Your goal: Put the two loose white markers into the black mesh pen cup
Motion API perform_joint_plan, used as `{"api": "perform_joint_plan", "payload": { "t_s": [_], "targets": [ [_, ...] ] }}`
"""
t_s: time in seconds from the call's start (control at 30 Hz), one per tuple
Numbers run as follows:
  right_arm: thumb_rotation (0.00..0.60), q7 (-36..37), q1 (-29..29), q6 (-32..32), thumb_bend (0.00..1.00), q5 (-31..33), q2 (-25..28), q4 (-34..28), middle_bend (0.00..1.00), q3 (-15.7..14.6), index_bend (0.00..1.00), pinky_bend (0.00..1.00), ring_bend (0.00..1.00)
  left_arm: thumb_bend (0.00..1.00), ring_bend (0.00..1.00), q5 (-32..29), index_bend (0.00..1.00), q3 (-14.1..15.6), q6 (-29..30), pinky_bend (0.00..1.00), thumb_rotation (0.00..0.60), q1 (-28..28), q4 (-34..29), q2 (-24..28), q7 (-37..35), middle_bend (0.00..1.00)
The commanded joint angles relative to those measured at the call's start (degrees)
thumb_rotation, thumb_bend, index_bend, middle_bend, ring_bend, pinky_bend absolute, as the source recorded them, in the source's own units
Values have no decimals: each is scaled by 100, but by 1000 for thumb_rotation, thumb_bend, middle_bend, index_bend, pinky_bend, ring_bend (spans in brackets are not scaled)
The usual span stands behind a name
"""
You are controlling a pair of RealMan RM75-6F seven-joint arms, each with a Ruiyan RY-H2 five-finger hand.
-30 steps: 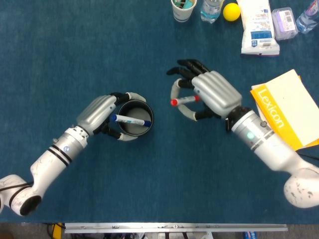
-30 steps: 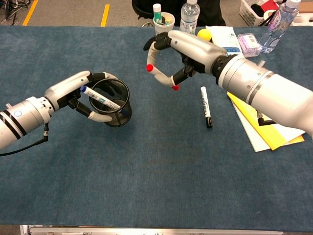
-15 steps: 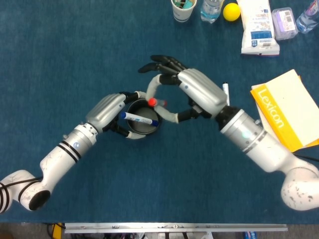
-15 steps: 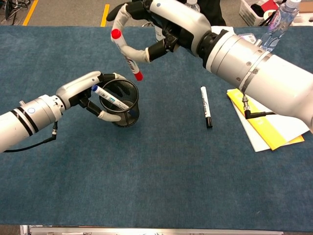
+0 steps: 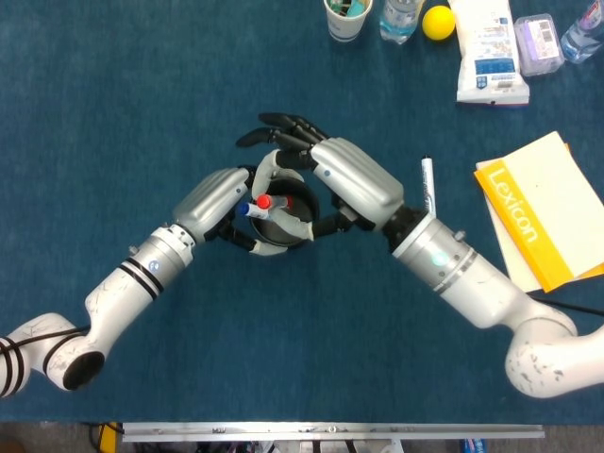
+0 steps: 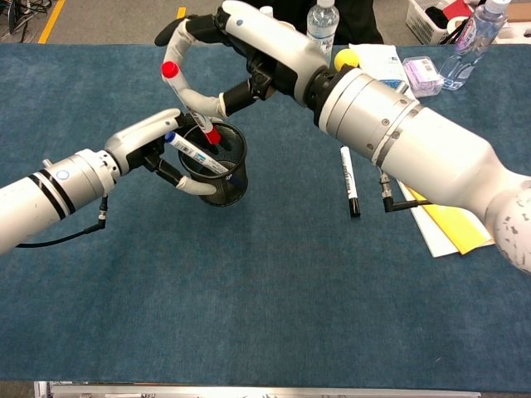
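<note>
The black mesh pen cup (image 5: 293, 200) (image 6: 224, 186) stands left of the table's middle. My left hand (image 5: 215, 196) (image 6: 149, 137) grips it from the left. A white blue-capped marker (image 6: 197, 154) stands leaning inside the cup, between that hand's thumb and fingers. My right hand (image 5: 344, 179) (image 6: 249, 54) hovers over the cup and pinches a white red-capped marker (image 5: 264, 202) (image 6: 197, 116). That marker points cap down, with its tip at the cup's mouth. A third white marker with a black cap (image 5: 427, 181) (image 6: 348, 178) lies loose on the cloth to the right.
A yellow book (image 5: 543, 212) over white paper sits at the right edge. Along the back stand a paper cup of pens (image 5: 347, 17), a bottle (image 5: 401, 19), a yellow ball (image 5: 437, 22), a white packet (image 5: 489, 52) and a small plastic box (image 5: 538, 42).
My right hand carried the red-capped marker left from mid-table to above the cup and tipped it cap down. My left hand shifted the cup slightly right.
</note>
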Motion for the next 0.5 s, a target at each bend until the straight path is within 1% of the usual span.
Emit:
{"api": "perform_joint_plan", "payload": {
  "t_s": [0.03,0.13,0.23,0.27,0.33,0.4,0.5],
  "targets": [
    [600,-51,52,33,379,-49,-126,144,206,-46,586,0,0,142,317,-25,259,-29,-9,226,600,-14,-35,25,-20,414],
    [600,-54,95,67,379,-125,-277,308,193,-89,583,0,0,142,316,-27,259,-53,-13,226,600,-33,-71,51,-15,414],
    [600,-8,129,44,371,-153,-361,424,180,-118,549,0,0,142,316,-47,259,-65,-14,226,600,-37,-85,68,-15,414],
    [600,-4,140,19,351,-136,-368,449,179,-126,533,0,0,142,316,-56,259,-67,-20,226,600,-38,-86,72,-19,413],
    [600,-17,153,-9,303,-113,-356,480,171,-135,492,0,0,142,316,-60,258,-55,-29,226,600,-36,-85,77,-21,412],
    [600,-39,149,-15,240,-109,-316,486,148,-149,416,0,0,142,316,-48,257,-34,-25,226,600,-26,-79,89,-27,411],
    [600,-47,135,-21,183,-128,-223,452,116,-156,309,0,0,142,316,-36,257,-17,-3,226,600,-7,-60,108,-44,411]
  ]
}}
